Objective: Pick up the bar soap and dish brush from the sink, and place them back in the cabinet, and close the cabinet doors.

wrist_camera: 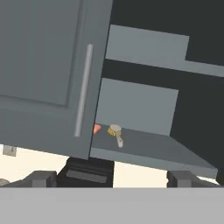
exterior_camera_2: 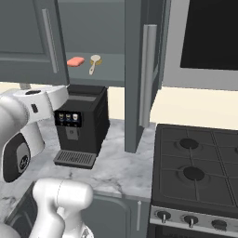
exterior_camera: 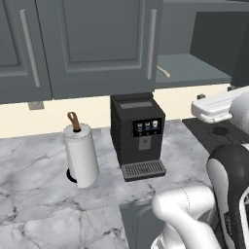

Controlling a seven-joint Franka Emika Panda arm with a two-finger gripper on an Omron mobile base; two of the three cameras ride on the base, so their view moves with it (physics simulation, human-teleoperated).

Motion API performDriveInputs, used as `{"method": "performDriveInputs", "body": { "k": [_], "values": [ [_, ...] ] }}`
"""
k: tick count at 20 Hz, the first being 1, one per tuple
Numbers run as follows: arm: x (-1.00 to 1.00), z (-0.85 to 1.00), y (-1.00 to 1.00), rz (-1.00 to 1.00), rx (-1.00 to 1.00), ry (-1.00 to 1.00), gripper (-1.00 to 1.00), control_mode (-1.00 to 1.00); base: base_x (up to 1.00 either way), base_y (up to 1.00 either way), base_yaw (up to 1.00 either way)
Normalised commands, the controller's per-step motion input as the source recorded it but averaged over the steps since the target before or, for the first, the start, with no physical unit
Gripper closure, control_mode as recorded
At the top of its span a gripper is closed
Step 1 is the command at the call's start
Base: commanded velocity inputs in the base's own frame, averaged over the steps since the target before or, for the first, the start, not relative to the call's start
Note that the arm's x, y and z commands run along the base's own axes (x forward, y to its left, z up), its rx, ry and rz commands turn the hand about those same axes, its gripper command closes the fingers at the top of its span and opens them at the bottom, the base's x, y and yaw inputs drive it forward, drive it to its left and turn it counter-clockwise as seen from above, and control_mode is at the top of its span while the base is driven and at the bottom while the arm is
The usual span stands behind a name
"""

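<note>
My fingers (wrist_camera: 112,177) spread wide, holding nothing. Bar soap (exterior_camera_2: 76,61) and dish brush (exterior_camera_2: 95,62) lie side by side on the cabinet (exterior_camera_2: 111,74) shelf, above the coffee machine (exterior_camera_2: 81,123). The right cabinet door stands open.

bar soap (wrist_camera: 96,128): half hidden by cabinet door (wrist_camera: 48,70) | sink (exterior_camera: 138,224): cut off

Coral-orange bar soap (exterior_camera_2: 76,61), cream-tan dish brush (exterior_camera_2: 95,62), dark grey cabinet doors (exterior_camera: 99,46), black coffee machine (exterior_camera: 137,133), grey-veined white marble worktop (exterior_camera: 34,194).
</note>
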Motion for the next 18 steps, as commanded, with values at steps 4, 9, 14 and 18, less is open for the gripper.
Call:
{"method": "performDriveInputs", "body": {
  "k": [4, 9, 14, 18],
  "values": [
    [-0.53, 0.0, -0.2, 0.0, 0.0, 0.0, -1.0, -1.0, 0.0, 0.0, 0.0],
    [-0.45, 0.0, -0.09, 0.0, 0.0, 0.0, -1.0, -1.0, 0.0, 0.0, 0.0],
    [-0.32, 0.0, -0.04, 0.0, 0.0, 0.03, -1.0, -1.0, 0.0, 0.0, 0.0],
    [-0.23, 0.0, 0.0, 0.0, 0.05, 0.1, -1.0, -1.0, 0.0, 0.0, 0.0]
  ]
}}
